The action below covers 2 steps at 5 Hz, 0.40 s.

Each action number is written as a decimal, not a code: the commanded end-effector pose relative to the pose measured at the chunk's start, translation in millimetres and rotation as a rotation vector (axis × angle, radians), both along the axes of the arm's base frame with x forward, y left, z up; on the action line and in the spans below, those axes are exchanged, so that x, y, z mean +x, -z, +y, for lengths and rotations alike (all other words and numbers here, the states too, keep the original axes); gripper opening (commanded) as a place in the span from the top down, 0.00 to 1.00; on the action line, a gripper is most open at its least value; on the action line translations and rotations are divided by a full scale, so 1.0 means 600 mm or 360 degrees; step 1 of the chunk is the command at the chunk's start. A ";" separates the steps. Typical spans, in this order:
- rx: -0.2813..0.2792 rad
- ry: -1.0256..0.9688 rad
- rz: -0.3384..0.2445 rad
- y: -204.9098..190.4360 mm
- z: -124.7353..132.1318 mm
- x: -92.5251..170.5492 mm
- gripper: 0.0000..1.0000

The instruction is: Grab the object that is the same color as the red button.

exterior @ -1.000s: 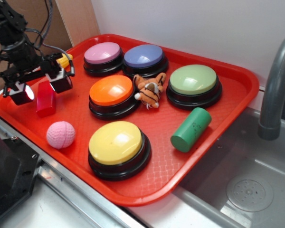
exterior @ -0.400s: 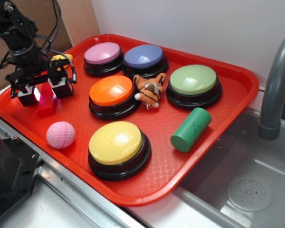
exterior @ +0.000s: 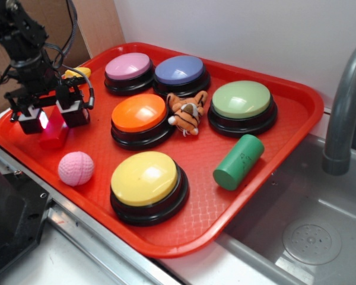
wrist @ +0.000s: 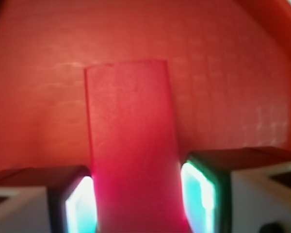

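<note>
Small solid red rectangular block [exterior: 52, 134] is seen near the left edge of the red plastic tray [exterior: 296, 113] | gripper [exterior: 50, 116] is set astride it | wrist view shows lit pads [wrist: 199, 194] flanking the block [wrist: 133, 145]; gripper has closed on it | counted: five dome buttons, one pink textured ball [exterior: 76, 168], one green cylinder [exterior: 238, 161], one plush tiger [exterior: 187, 112].

Exterior evenly bright, sharp; wrist view blurred, glowing pincer pads [wrist: 199, 189].

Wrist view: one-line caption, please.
End effector straddling the red block on the red tray, fingers close on either side.
</note>
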<state>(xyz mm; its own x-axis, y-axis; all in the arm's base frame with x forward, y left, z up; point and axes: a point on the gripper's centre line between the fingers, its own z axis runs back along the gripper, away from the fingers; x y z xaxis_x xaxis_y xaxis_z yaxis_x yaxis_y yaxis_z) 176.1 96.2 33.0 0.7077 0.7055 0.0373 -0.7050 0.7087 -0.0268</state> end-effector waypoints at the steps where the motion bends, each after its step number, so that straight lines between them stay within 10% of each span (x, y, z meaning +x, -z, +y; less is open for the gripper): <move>1: -0.0021 0.0499 -0.0291 -0.190 -0.053 0.039 1.00; 2: -0.0114 0.0793 -0.0341 -0.243 -0.119 0.038 1.00</move>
